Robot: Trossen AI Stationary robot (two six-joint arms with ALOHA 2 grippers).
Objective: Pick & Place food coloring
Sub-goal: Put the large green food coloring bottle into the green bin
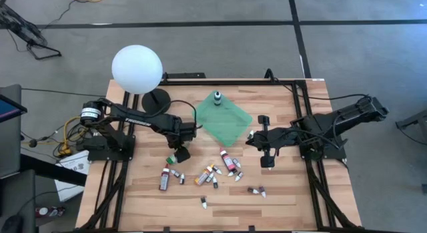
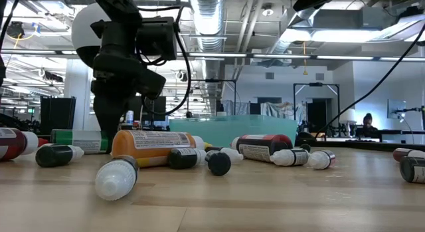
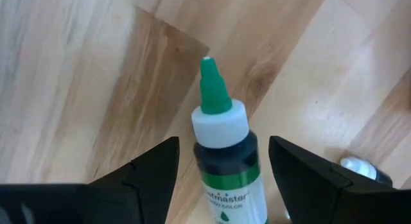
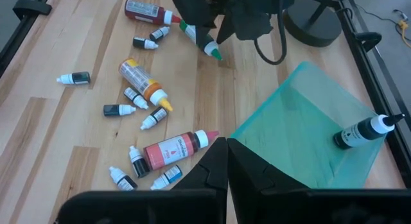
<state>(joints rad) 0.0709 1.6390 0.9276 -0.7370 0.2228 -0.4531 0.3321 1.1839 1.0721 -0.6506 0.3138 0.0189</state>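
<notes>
A dark food coloring bottle with a white collar and green tip [image 3: 226, 166] lies on its side on the wooden table [image 1: 287, 199]. My left gripper [image 3: 223, 144] hangs over it, pointing steeply down and open. One finger stands on either side of the bottle with a gap to each. The high view shows this gripper [image 1: 179, 153] left of centre. My right gripper [image 4: 226, 153] is shut on nothing and hovers above the table right of centre [image 1: 267, 162]. Another dark bottle with a white cap [image 4: 363, 131] stands in the green tray [image 1: 230, 123].
Several more bottles and tiny dropper tubes [image 1: 208, 175] lie scattered toward the near edge, among them a red one [image 1: 229, 160] and an orange one [image 2: 153, 144]. A white globe lamp [image 1: 137, 69] on a black base stands at the far left.
</notes>
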